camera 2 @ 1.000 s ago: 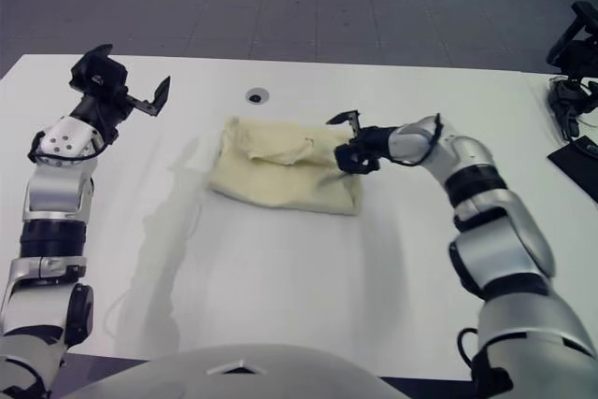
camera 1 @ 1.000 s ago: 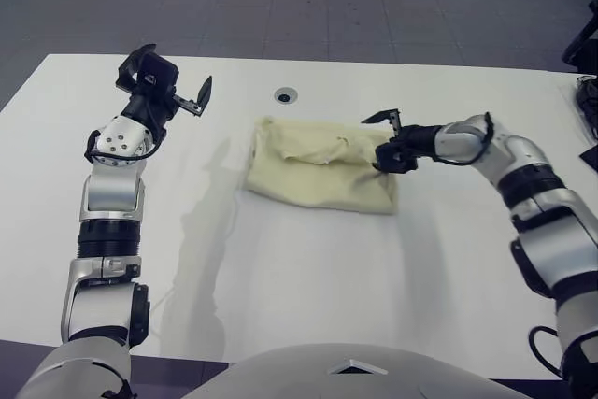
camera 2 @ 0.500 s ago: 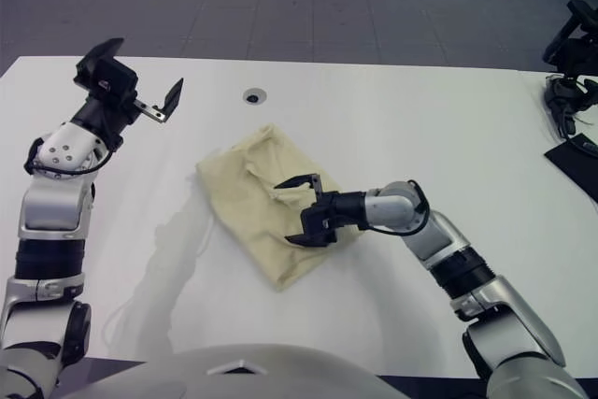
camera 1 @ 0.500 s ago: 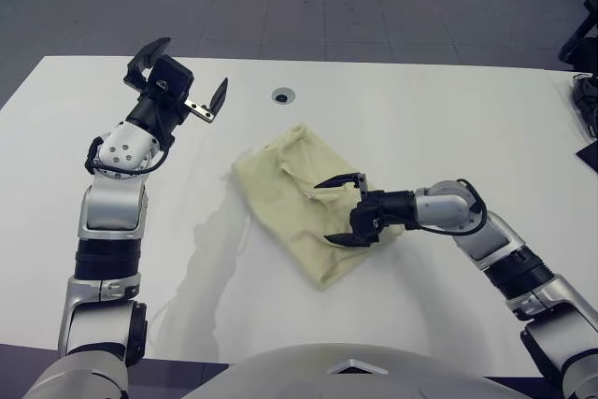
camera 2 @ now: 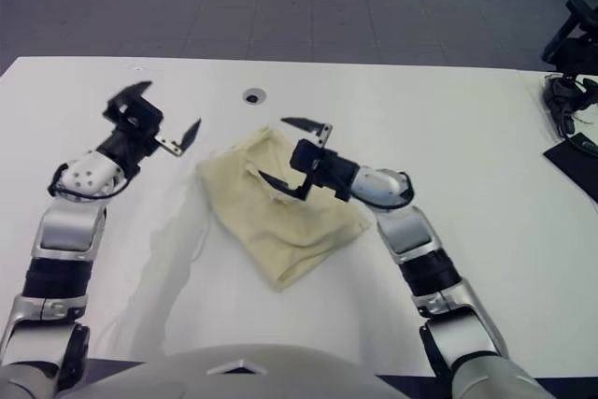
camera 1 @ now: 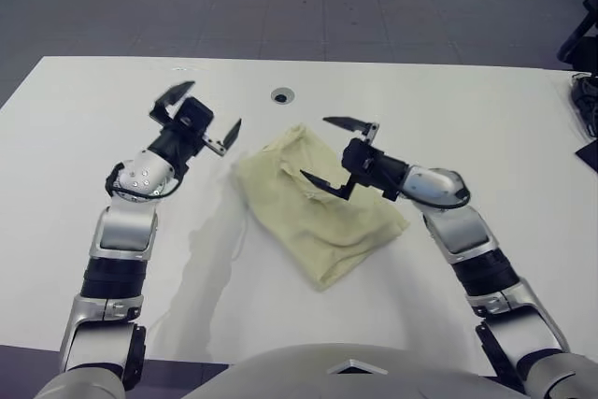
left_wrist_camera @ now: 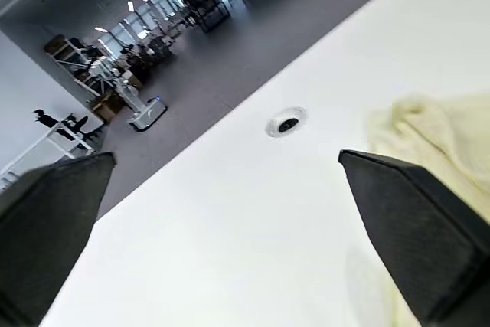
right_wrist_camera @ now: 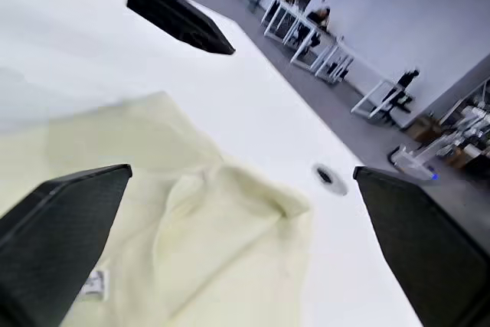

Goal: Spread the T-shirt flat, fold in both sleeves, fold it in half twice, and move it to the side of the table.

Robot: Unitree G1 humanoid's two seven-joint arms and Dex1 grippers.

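The pale yellow T-shirt (camera 1: 322, 217) lies folded into a small, skewed rectangle in the middle of the white table (camera 1: 448, 100), with a loose ridge at its far corner. My right gripper (camera 1: 326, 150) hovers open just above the shirt's far part, holding nothing. In the right wrist view the shirt (right_wrist_camera: 153, 181) lies below the spread fingers (right_wrist_camera: 65, 216). My left gripper (camera 1: 202, 112) is open in the air, left of the shirt's far corner. The left wrist view has the shirt's edge (left_wrist_camera: 440, 135) beside one finger (left_wrist_camera: 417, 216).
A round cable grommet (camera 1: 284, 95) sits in the table beyond the shirt, also seen as a grommet (left_wrist_camera: 285, 122) from the left wrist. Dark equipment (camera 2: 570, 91) stands at the table's right edge. Bare tabletop stretches left, right and in front of the shirt.
The right gripper dragged and turned the shirt toward the front, then let go and rose above its far part. The left gripper came down and right, closer to the shirt.
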